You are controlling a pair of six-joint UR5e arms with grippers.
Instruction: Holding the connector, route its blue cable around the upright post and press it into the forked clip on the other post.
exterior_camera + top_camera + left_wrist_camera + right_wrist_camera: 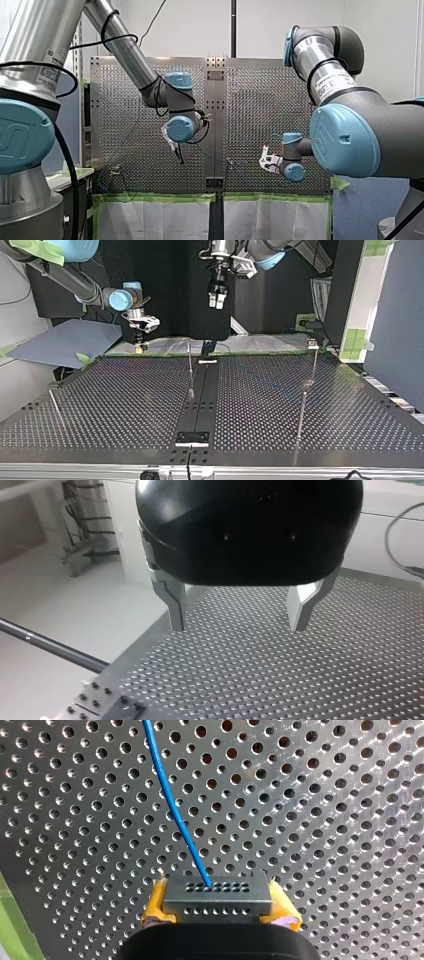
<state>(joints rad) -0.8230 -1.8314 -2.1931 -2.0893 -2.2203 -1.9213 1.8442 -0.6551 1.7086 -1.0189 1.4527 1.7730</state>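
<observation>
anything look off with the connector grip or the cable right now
Nothing stands out. The connector sits level between the right claw's yellow pads, and the blue cable leaves it in a smooth curve with no kink. The left claw hangs open and empty over the perforated table.

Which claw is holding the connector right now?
My right claw, the one with yellow pads, shut on the grey connector with the blue cable leaving it; my left claw is open and empty.
</observation>
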